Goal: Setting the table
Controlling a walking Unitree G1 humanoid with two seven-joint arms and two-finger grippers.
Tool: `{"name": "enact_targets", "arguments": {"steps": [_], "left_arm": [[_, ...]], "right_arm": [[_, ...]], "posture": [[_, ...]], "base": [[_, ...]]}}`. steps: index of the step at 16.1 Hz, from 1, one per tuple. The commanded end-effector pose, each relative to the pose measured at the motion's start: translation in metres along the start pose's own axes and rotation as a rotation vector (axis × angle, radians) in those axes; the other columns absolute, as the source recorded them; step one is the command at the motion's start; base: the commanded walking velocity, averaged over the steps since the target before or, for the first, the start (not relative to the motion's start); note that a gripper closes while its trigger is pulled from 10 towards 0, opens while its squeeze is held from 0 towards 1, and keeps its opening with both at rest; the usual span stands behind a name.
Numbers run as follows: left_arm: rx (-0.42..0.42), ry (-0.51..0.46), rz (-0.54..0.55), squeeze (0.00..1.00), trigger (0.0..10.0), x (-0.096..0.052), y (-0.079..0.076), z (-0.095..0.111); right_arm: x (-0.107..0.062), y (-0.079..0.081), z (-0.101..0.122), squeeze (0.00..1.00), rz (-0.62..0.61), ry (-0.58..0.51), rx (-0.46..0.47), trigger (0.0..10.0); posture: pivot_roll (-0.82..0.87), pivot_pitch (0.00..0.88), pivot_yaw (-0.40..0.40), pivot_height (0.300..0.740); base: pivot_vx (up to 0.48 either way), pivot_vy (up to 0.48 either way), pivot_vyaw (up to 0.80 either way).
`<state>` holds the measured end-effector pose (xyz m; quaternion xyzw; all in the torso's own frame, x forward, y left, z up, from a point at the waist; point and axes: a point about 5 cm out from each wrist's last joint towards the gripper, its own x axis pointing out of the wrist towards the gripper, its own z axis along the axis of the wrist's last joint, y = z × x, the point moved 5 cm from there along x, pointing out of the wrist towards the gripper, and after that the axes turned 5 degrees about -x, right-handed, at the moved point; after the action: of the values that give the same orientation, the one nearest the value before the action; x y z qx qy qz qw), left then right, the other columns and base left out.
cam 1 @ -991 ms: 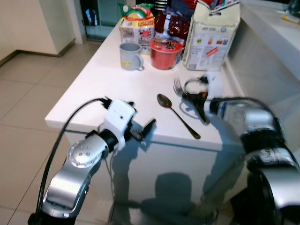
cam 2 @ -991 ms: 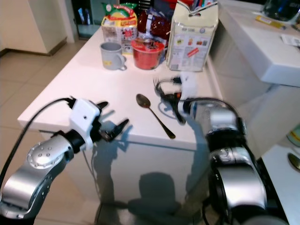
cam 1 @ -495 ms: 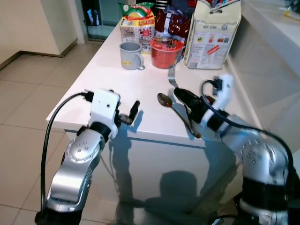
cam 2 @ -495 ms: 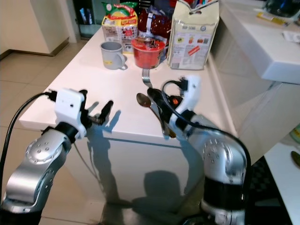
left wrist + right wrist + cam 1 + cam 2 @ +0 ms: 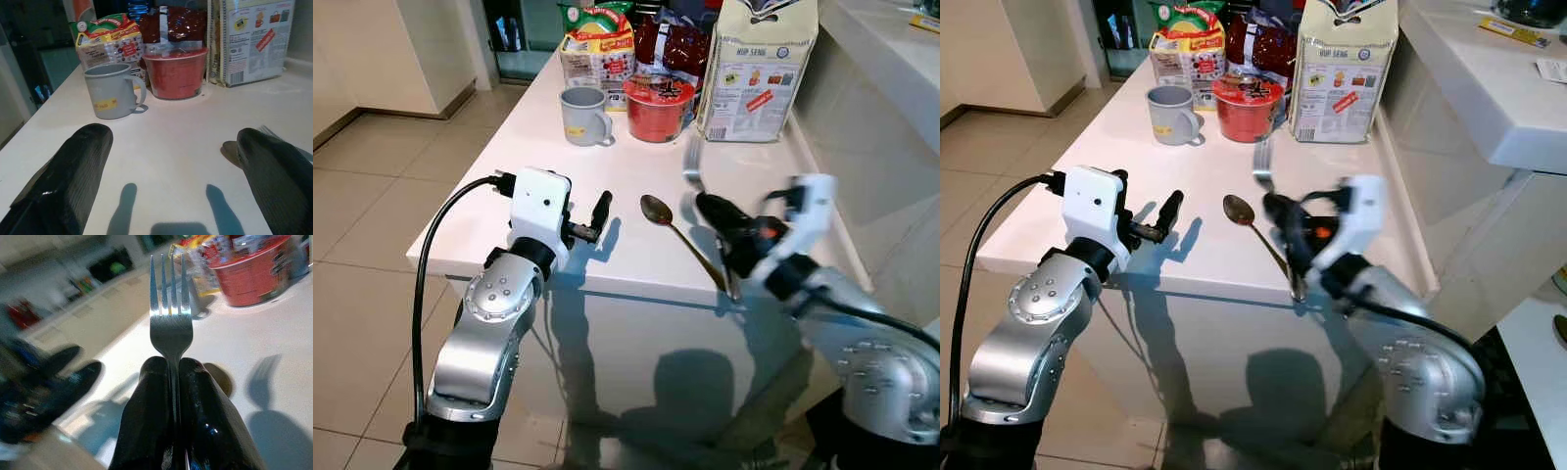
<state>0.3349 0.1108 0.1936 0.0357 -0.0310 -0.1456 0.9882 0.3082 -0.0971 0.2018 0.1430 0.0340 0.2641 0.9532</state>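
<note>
Right tool [image 5: 722, 217] clamped on fork [image 5: 693, 166], tines up, now raised right of the spoon [image 5: 680, 235] on the bench [image 5: 548, 176], shifted rightward since half a second ago. Left tool [image 5: 597, 211] spread wide at the near-left edge, also moved.

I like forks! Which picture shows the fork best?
The right wrist view: the fork stands sharp and close, tines up, pinched in the right gripper. Both eye views show it small and blurred above the table.
</note>
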Motion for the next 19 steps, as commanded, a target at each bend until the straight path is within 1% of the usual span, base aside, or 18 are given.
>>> {"name": "enact_targets", "arguments": {"steps": [1,2,3,4,7,9,12,13,14,15,17,18,19], "left_arm": [[0.007,0.037,0.015,0.0,10.0,-0.001,0.002,-0.011],[0.01,0.035,0.005,0.0,10.0,0.0,0.0,-0.009],[0.011,0.031,0.006,0.0,10.0,0.002,0.001,-0.008],[0.017,0.029,0.013,0.0,10.0,0.004,0.004,-0.006],[0.024,0.032,0.019,0.0,10.0,0.005,0.009,-0.006],[0.028,0.024,0.017,0.0,10.0,0.007,0.008,-0.003],[0.037,0.013,0.015,0.0,10.0,0.009,0.011,0.002],[0.042,-0.001,0.025,0.0,10.0,0.012,0.014,0.006],[0.045,0.001,0.035,0.0,10.0,0.014,0.016,0.007],[0.034,0.004,0.061,0.0,10.0,0.017,0.022,0.005],[0.01,0.015,0.104,0.0,10.0,0.021,0.031,0.0],[0.01,0.015,0.104,0.0,10.0,0.021,0.031,0.0],[0.0,0.015,0.106,0.0,10.0,0.025,0.031,0.0]], "right_arm": [[0.001,-0.004,-0.001,0.0,-0.044,0.003,-0.047,10.0],[0.004,-0.014,0.0,0.0,-0.139,-0.004,-0.06,10.0],[0.004,-0.018,-0.001,0.0,-0.176,-0.01,-0.038,10.0],[0.006,-0.02,-0.004,0.0,-0.187,0.005,-0.057,10.0],[0.007,-0.021,-0.008,0.0,-0.212,0.006,-0.075,10.0],[0.006,-0.024,-0.01,0.0,-0.236,0.008,-0.074,10.0],[0.006,-0.025,-0.008,0.0,-0.247,0.004,-0.073,10.0],[0.007,-0.027,-0.005,0.0,-0.256,-0.005,-0.077,10.0],[0.008,-0.028,-0.004,0.0,-0.264,-0.011,-0.078,10.0],[0.01,-0.033,-0.002,0.0,-0.293,-0.016,-0.098,10.0],[0.007,-0.041,-0.003,0.0,-0.367,-0.01,-0.168,10.0],[0.007,-0.041,-0.003,0.0,-0.367,-0.01,-0.168,10.0],[0.002,-0.047,-0.003,0.0,-0.406,-0.011,-0.192,10.0]], "posture": [[0.01,0.0,-0.03,0.74],[0.01,0.0,-0.03,0.74],[0.02,0.0,-0.028,0.74],[0.02,0.0,-0.023,0.74],[0.02,0.0,-0.021,0.74],[0.02,0.0,-0.02,0.74],[0.03,0.0,-0.017,0.74],[0.05,0.0,-0.019,0.74],[0.05,0.0,-0.015,0.74],[0.04,0.0,-0.001,0.74],[0.01,0.0,0.034,0.74],[0.01,0.0,0.034,0.74],[0.0,0.0,0.045,0.74]], "base": [[0.0,0.0,0.0],[0.0,0.0,0.0],[0.0,0.0,0.0],[0.0,0.0,0.0],[-0.31,0.0,0.0],[-0.332,0.0,0.0],[-0.331,0.0,0.0],[-0.304,0.0,0.0],[0.0,0.0,0.0],[0.0,0.0,0.0],[0.0,0.0,0.0],[0.0,0.0,0.0],[0.0,0.0,0.0]]}}
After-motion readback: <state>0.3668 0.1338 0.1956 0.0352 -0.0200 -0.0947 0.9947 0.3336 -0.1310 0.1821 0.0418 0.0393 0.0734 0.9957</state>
